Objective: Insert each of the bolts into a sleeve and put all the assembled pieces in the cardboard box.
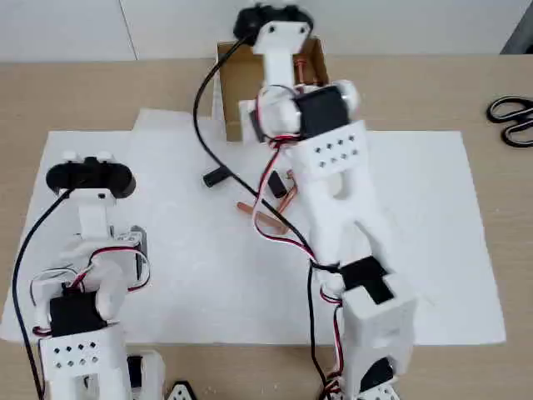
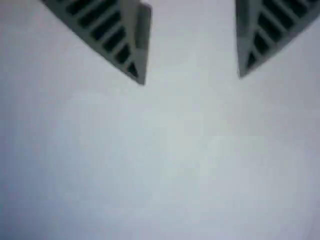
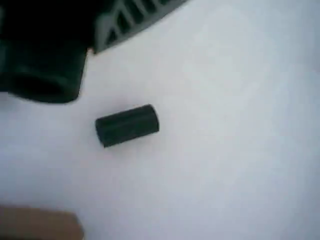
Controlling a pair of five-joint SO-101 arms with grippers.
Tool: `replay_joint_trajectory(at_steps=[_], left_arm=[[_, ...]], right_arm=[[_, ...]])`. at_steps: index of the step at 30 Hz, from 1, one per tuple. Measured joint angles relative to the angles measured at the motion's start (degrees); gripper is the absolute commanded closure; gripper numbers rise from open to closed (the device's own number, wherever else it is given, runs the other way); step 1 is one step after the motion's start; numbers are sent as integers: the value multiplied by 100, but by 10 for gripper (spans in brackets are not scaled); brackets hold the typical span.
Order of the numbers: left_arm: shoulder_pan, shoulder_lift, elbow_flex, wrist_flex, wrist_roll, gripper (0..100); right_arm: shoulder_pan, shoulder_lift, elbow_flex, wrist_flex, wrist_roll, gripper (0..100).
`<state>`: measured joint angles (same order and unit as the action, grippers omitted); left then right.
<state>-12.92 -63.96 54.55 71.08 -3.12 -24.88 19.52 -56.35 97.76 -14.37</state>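
Observation:
A black sleeve (image 1: 218, 176) (image 3: 127, 125) lies on its side on the white paper (image 1: 166, 275), in front of the cardboard box (image 1: 236, 79). Two copper bolts (image 1: 260, 213) lie on the paper beside the right arm (image 1: 333, 183). More copper pieces (image 1: 301, 71) show inside the box. My right gripper (image 3: 82, 52) hovers above the paper, shut on a second black sleeve (image 3: 42, 75) close to the camera. My left gripper (image 2: 191, 79) is open over bare paper, with nothing between its fingers (image 2: 127, 50).
The left arm (image 1: 87, 250) stands folded at the paper's near left corner. Black-handled scissors (image 1: 512, 117) lie on the wooden table (image 1: 83, 92) at the far right. A brown edge (image 3: 40, 225) shows near the loose sleeve.

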Motion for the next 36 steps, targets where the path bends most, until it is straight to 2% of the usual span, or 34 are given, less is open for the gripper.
replay_joint_trajectory(at_steps=[3, 10, 15, 19, 23, 25, 32, 36], left_arm=[[273, 510, -440, 88, 0, 885], [1020, 2734, -1934, 378, 9, 885], [1714, 4185, -2998, 519, -9, 885], [2365, 5046, -3877, 668, -440, 885], [2998, 5873, -4703, 633, -466, 888], [3226, 6365, -5073, 440, -132, 885], [3666, 8088, -6409, 70, 1960, 888], [4105, 8510, -6629, 26, 2365, 889]], right_arm=[[264, -369, 0, 0, 237, 921], [1081, -1073, 809, 62, 1679, 921], [1820, -1829, 1785, 62, 2066, 920], [2303, -2321, 2620, 62, 2418, 920], [2901, -2655, 3077, 62, 2558, 919], [3156, -2769, 3209, 62, 2620, 918], [3578, -3112, 3675, 62, 2646, 917], [3604, -3253, 3815, 62, 2646, 917]])
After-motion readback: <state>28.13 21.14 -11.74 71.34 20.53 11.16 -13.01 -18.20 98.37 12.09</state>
